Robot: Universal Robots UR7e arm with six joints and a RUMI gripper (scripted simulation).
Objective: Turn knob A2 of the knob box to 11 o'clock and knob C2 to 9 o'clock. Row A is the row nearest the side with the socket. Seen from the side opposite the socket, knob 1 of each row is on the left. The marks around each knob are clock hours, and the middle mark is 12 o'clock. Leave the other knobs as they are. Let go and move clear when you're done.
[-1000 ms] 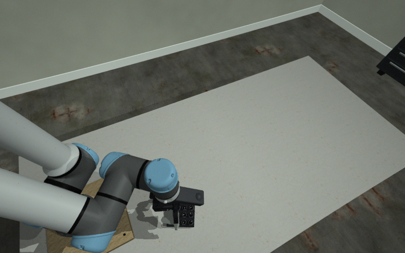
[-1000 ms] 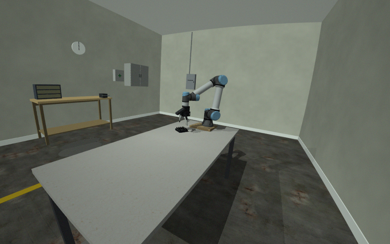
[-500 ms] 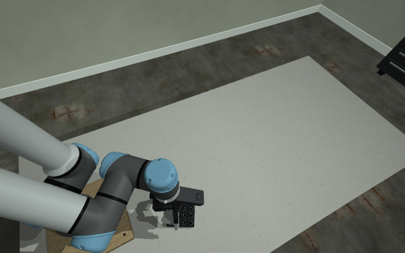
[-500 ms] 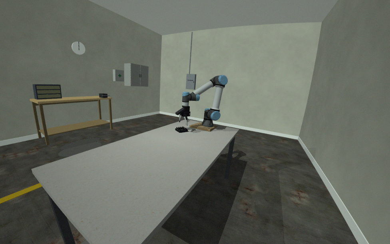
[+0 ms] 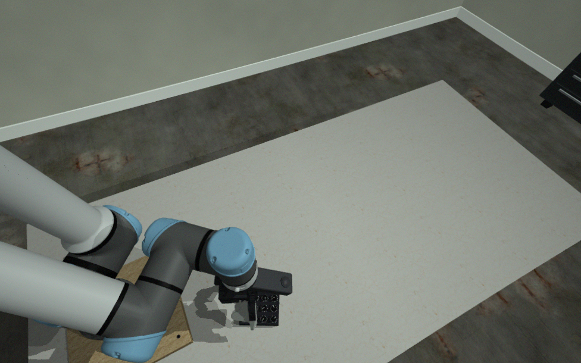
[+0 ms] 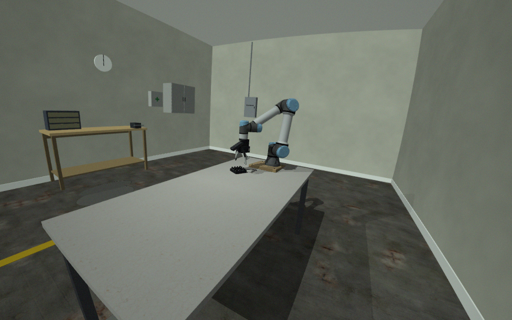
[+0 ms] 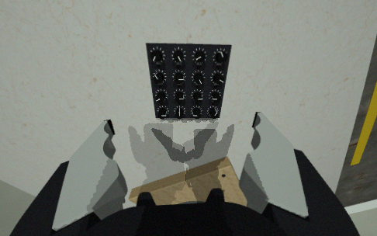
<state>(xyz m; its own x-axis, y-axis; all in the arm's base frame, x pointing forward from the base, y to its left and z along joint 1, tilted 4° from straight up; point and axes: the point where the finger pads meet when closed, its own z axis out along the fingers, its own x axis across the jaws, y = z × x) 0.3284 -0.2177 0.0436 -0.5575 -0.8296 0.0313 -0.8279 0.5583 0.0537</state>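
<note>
My grey metal fingers (image 5: 252,311) (image 6: 241,161) are spread wide, gripping nothing. The tan wooden base board (image 5: 184,328) (image 7: 209,175) needs avoiding. Beyond, the black square knob box (image 5: 269,313) (image 6: 238,170) (image 7: 188,67) lies on the pale speckled tabletop (image 5: 385,192) (image 6: 169,211) (image 7: 77,58); I can't identify its socket side. I'd centre, descend straight, narrowing between crowded knobs. Farther out, there's room.

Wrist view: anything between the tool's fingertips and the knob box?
No object shows between the tool and knob box in the wrist view, only tabletop; shadows fall just below the box.
</note>
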